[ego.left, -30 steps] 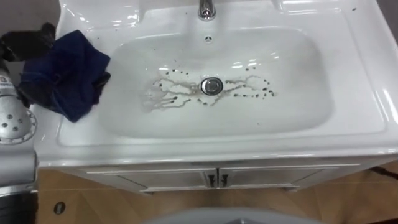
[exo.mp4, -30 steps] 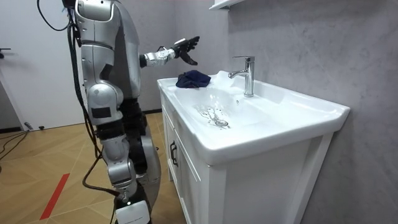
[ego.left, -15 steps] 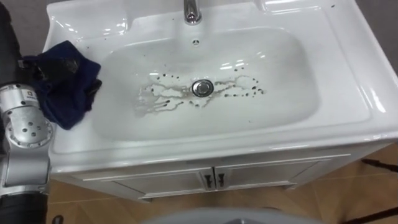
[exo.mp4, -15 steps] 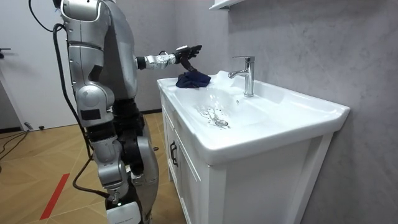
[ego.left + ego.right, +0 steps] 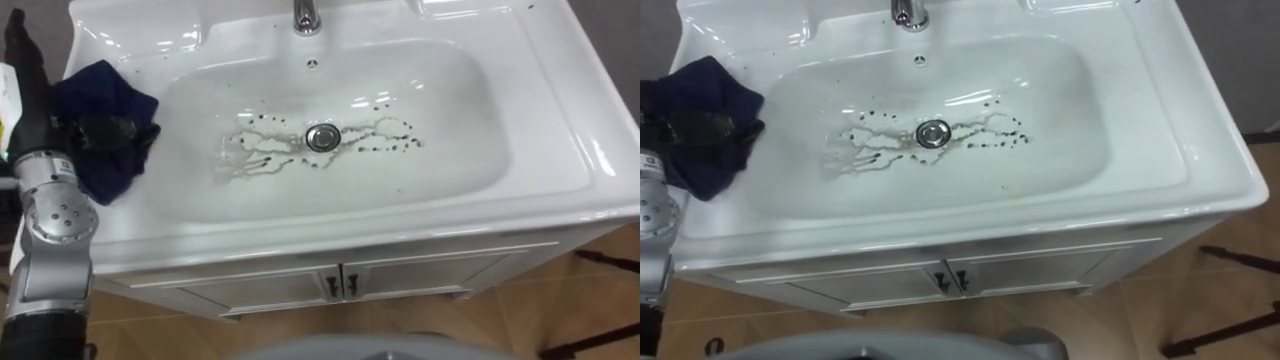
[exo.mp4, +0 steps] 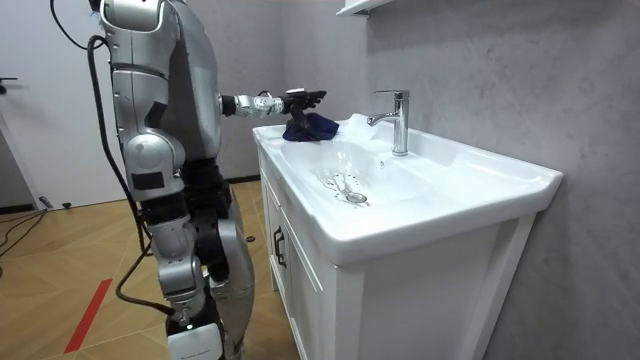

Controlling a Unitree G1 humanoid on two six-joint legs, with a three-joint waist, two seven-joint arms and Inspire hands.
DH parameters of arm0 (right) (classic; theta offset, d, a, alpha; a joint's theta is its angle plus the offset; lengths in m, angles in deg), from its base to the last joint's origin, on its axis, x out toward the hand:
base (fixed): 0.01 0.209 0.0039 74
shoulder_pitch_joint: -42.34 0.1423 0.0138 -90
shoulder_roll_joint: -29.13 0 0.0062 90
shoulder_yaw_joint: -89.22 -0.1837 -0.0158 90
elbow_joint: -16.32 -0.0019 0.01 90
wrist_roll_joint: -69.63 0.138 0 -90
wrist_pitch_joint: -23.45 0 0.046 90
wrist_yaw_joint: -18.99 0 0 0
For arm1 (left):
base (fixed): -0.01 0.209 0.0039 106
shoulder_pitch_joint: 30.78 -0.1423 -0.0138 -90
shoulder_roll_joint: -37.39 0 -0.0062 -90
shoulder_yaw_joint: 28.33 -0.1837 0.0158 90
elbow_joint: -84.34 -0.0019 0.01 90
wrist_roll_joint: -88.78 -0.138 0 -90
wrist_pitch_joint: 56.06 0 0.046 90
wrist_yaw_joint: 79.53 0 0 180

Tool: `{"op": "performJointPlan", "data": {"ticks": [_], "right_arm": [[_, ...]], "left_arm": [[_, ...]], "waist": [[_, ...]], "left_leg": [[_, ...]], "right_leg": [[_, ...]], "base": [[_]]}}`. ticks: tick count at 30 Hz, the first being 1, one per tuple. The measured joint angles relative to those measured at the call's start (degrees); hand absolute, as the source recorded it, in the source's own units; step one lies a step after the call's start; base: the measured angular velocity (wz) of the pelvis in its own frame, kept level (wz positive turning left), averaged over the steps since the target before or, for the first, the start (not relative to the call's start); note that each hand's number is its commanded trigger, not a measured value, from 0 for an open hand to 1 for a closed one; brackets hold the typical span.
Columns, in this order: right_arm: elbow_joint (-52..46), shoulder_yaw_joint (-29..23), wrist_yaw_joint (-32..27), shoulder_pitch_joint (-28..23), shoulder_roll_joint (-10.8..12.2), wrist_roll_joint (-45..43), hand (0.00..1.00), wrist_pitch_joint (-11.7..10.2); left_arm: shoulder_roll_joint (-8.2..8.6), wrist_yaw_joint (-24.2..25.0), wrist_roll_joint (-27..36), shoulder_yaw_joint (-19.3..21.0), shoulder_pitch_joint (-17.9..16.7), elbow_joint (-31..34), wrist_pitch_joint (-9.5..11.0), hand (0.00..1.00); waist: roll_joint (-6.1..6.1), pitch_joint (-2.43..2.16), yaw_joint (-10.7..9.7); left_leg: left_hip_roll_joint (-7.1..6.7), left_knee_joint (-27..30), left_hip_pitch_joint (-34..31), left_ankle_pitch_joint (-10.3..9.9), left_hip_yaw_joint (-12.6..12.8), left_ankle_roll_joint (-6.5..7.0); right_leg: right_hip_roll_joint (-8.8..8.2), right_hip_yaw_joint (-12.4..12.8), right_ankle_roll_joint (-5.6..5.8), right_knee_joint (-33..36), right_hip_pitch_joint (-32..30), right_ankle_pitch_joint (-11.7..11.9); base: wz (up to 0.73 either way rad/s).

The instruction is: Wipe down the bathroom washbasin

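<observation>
Left hand (image 5: 100, 130) has lowered over the cloth (image 5: 103, 84)

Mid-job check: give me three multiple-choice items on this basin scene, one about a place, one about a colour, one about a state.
1. Where does the cloth lie?
A) in the bowl
B) on the basin's left rim
C) on the floor

2. What colour is the cloth?
A) white
B) red
C) dark blue

3. How is the basin's bottom?
A) soiled
B) wiped clean
C) full of water

Answers:
1 B, it sits bunched on the rim left of the bowl.
2 C, it shows dark blue against the white basin.
3 A, dark specks and streaks spread around the drain.
</observation>
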Motion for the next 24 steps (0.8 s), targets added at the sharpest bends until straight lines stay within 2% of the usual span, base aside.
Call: {"op": "performJointPlan", "data": {"ticks": [4, 8, 10, 13, 19, 20, 24], "right_arm": [[0.6, 0.1, 0.1, 1.0, 0.0, 0.0, 0.0, 0.1], [0.1, 0.1, 0.2, 0.9, 0.0, -0.2, 0.0, 0.1], [0.1, 0.1, 0.3, 0.9, 0.0, -0.2, 0.0, 0.2], [0.0, 0.1, 0.8, 0.8, 0.0, -0.2, 0.0, 0.1], [-0.4, 0.0, 0.8, 0.9, 0.0, -0.2, 0.0, -0.3], [-0.4, 0.0, 0.8, 0.9, 0.0, -0.2, 0.0, -0.4], [-0.4, 0.1, 0.6, 0.9, 0.0, 0.0, 0.0, -0.5]], "left_arm": [[0.02, 0.4, -3.5, -1.6, 0.0, 0.0, -0.2, 0.0], [0.06, 1.4, -6.8, -3.3, -0.5, 0.0, -0.3, 0.0], [0.28, 1.9, -6.8, -3.5, -1.6, 0.0, -0.3, 0.0], [1.05, 2.8, -6.8, -3.5, -3.1, 0.0, -0.4, 0.0], [1.75, 2.9, -6.8, -3.5, -3.7, -0.4, -0.1, 0.0], [1.77, 2.9, -6.8, -3.5, -3.7, -1.0, 0.0, 0.0], [1.78, 2.4, -7.3, -3.5, -3.7, -4.0, 0.7, 0.0]], "waist": [[-0.12, -0.07, 0.0], [0.32, -0.09, 0.2], [0.57, -0.21, 0.2], [0.64, -0.15, 0.1], [0.03, 0.14, 0.3], [0.14, -0.01, 0.3], [0.23, -0.1, 0.2]], "left_leg": [[0.04, 0.0, 0.3, 0.0, 0.0, 0.0], [0.05, -0.1, 0.5, 0.0, 0.3, 0.0], [0.11, -0.1, 0.8, 0.0, 0.5, 0.0], [0.2, -0.1, 1.1, 0.0, 0.6, 0.0], [0.19, 0.1, 1.2, 0.0, 0.6, 0.04], [0.18, 0.1, 1.2, 0.0, 0.6, 0.04], [0.19, 0.1, 1.2, 0.0, 0.7, 0.04]], "right_leg": [[0.0, 0.0, -0.02, -0.2, 0.7, 0.2], [0.03, 0.1, 0.02, -0.2, 0.9, 0.2], [0.03, 0.3, 0.0, -0.2, 1.0, 0.3], [0.02, 0.5, -0.03, -0.2, 1.5, 0.3], [0.03, 0.8, -0.06, -0.1, 0.8, 0.2], [0.05, 0.9, -0.06, -0.1, 0.8, 0.2], [0.06, 0.9, -0.08, -0.1, 0.9, 0.2]], "base": [[0.0], [-0.01], [-0.06], [0.0], [-0.01], [0.0], [0.0]]}}
